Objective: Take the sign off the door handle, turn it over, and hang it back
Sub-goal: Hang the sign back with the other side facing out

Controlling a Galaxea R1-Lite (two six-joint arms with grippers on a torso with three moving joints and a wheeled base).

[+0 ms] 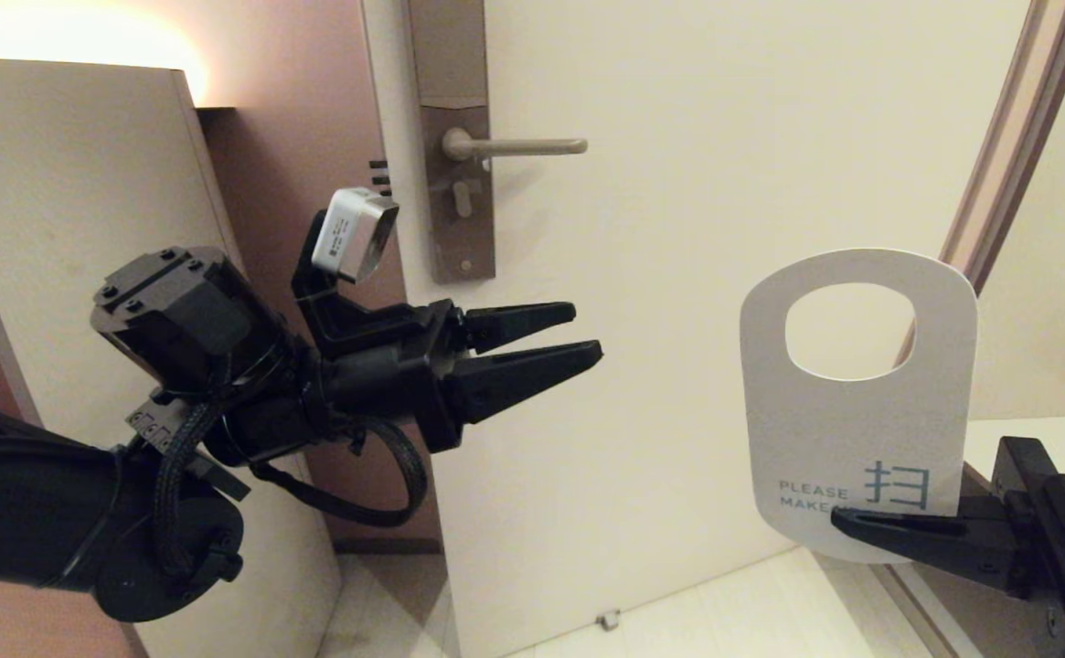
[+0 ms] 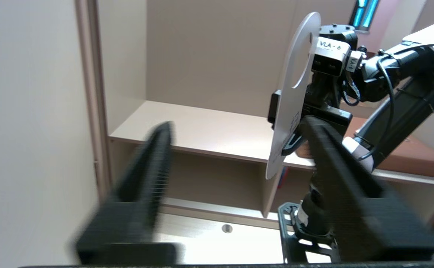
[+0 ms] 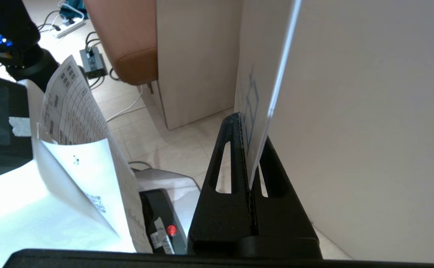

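While the sign is off the handle, findings stand as follows
Sign position: the sign (image 1: pixel 857 429) is upright in the air, right of the door and well apart from the door handle (image 1: pixel 516 145), oval hole uppermost
Face shown: white "PLEASE MAKE UP" side toward the head camera
Right gripper: right gripper (image 1: pixel 861 525) is clamped on the sign's lower edge; the wrist view shows the card (image 3: pixel 261 111) pinched edge-on between both fingers
Left gripper: left gripper (image 1: pixel 578 338) is in front of the door, below the handle, jaws parted and grasping nothing, tips aimed toward the sign
Handle: bare, level lever on its lock plate (image 1: pixel 459 183), free end pointing right
Step in hand, judged: hand-over or re-hang of the turned card; which of the 2 cannot be told
Advice 1: if the left gripper takes the card, grip a side margin clear of the hole, and close fully before the right lets go
Advice 2: keep the card flat to the door, bring the hole past the lever's free end, then slide it inward
Risk: thin card may flex or twist in a single edge grip
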